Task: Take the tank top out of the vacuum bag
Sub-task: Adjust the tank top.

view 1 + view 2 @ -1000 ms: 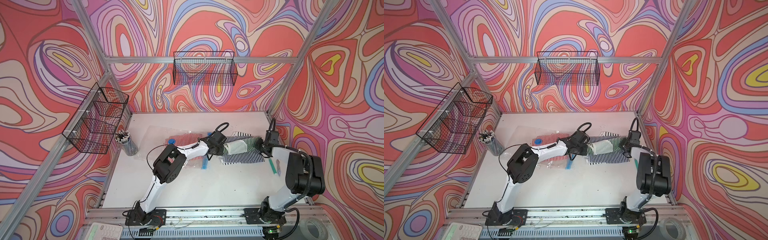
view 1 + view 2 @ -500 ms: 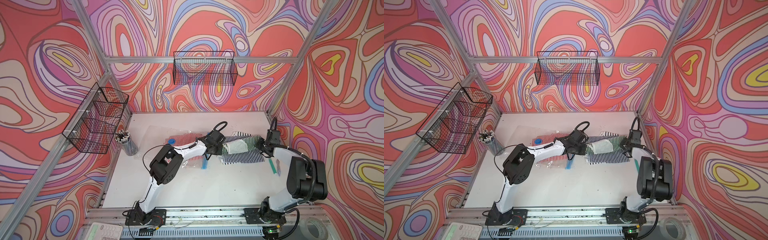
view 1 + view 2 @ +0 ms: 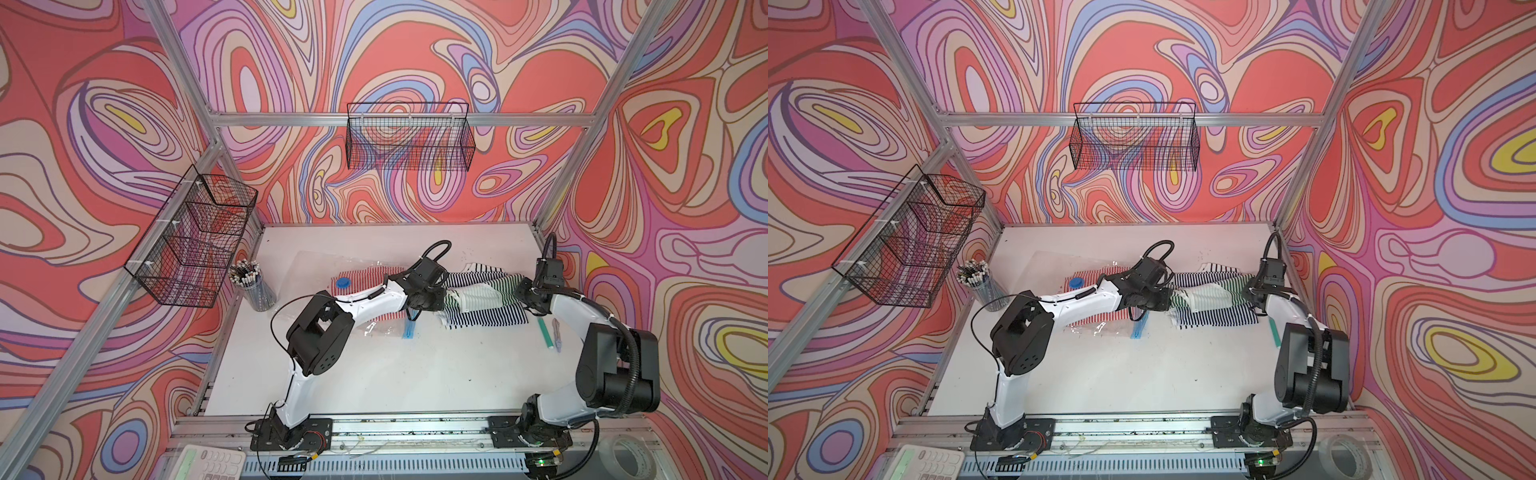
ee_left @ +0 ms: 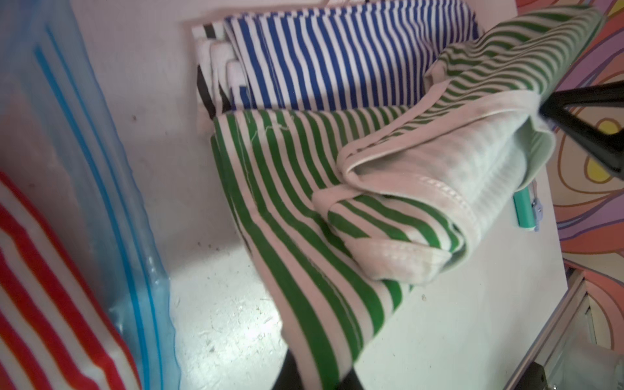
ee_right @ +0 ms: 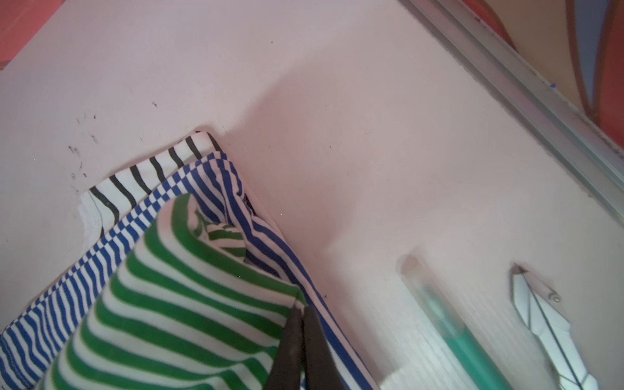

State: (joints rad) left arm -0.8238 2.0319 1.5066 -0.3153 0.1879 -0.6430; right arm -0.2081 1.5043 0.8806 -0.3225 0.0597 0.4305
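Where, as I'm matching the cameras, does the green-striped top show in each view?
In a top view: green-striped top right of centre, atop the blue-striped top.
In a top view: same spot, slightly further left in the picture.
Left wrist: fills the picture's centre.
Right wrist: the picture's lower left.
Shared landmark: teal pen, in all four.

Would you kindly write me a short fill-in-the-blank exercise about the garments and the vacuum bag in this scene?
1. The tank top pinched by the left gripper and the right gripper has ____ and white stripes.
2. The garment inside the vacuum bag has ____ and white stripes.
3. The vacuum bag's round valve cap is ____.
Missing words: green; red; blue.
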